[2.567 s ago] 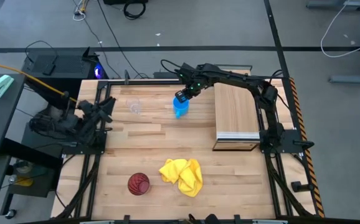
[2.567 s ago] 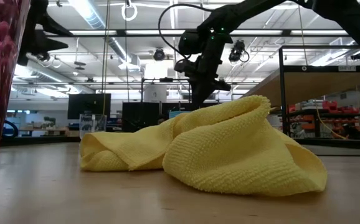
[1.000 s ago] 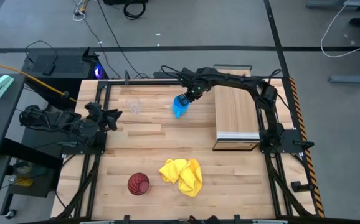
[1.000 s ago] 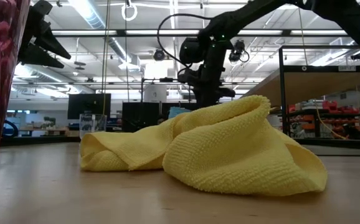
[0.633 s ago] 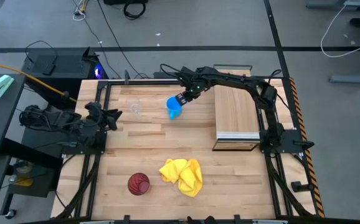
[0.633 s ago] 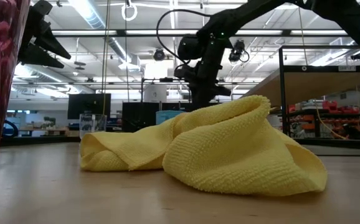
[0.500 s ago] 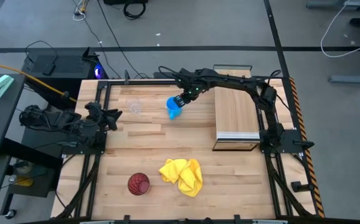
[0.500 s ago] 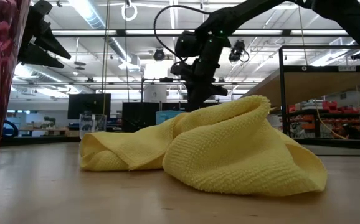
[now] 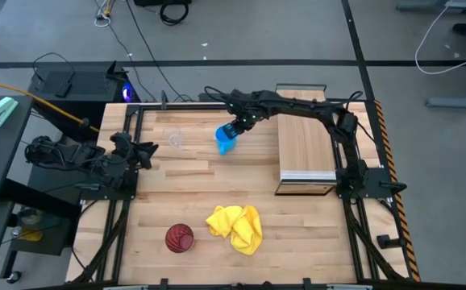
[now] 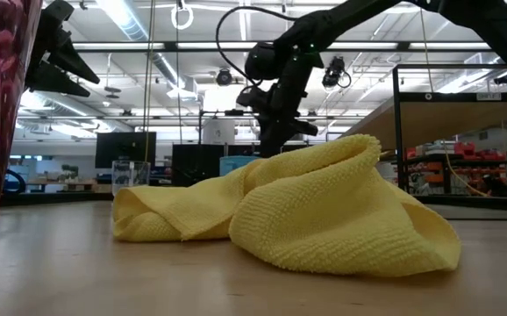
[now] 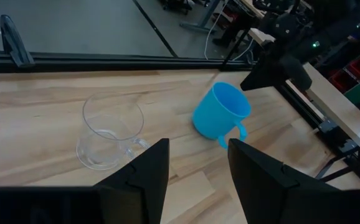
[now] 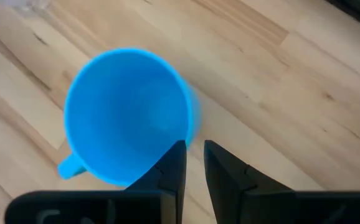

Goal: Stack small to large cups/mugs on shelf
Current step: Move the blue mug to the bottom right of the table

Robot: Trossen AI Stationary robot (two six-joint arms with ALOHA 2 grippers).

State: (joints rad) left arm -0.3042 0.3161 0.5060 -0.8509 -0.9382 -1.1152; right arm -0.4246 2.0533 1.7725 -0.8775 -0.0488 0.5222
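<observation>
Pinching the rim of the tilted bright blue plastic mug (image 9: 226, 139), the right gripper (image 9: 235, 129) holds something light, stiff, slippery; left gripper (image 11: 195, 177) part open at the table's left side.

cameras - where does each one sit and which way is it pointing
High: overhead, straight down on the table and both arms.
Low: tabletop height, level past the yellow cloth; right arm overhead.
Left wrist: past its own open fingers at the clear cup.
Right wrist: down into the blue mug, pinching its rim.
All four show the mug.
</observation>
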